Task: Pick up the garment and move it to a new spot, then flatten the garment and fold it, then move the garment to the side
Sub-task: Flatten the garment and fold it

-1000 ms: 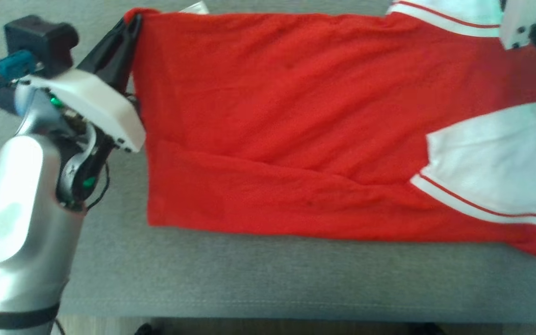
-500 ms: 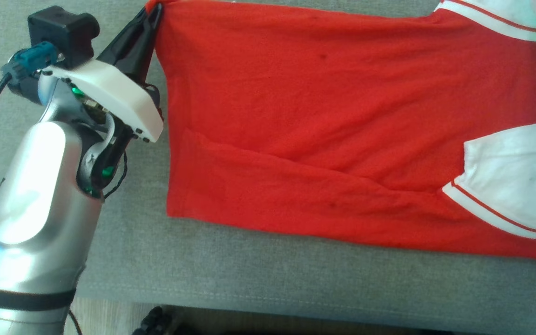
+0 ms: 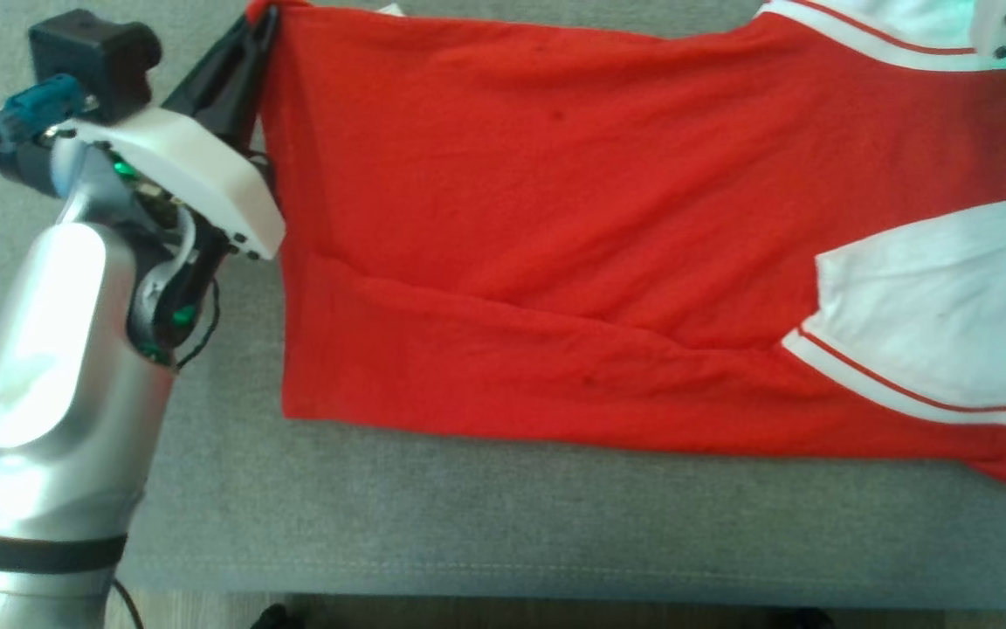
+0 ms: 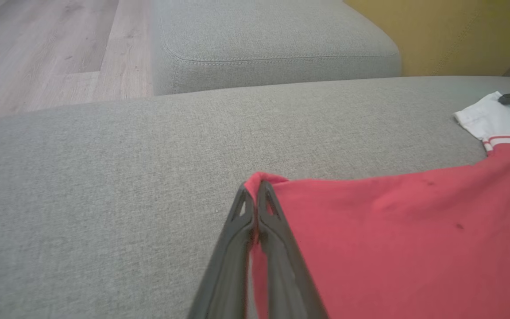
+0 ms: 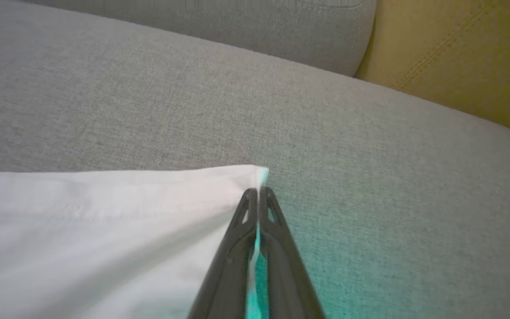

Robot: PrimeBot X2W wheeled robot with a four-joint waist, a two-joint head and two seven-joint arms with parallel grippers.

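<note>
Red shirt (image 3: pixel 555 218) on grey cushion (image 3: pixel 555 524): right gripper (image 5: pixel 258 191) has just clamped the white sleeve corner (image 5: pixel 233 177); left gripper (image 4: pixel 255 189) stays clamped on the hem corner (image 4: pixel 266 178). Folding can likely begin.

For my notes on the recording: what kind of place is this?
Probably a living room: a grey fabric sofa with a yellow cushion, and wood-plank floor beside it.

Red garment (image 3: pixel 555 218) with white, red-striped sleeves lies spread on grey cushion (image 3: pixel 468 524); near edge creased.
</note>
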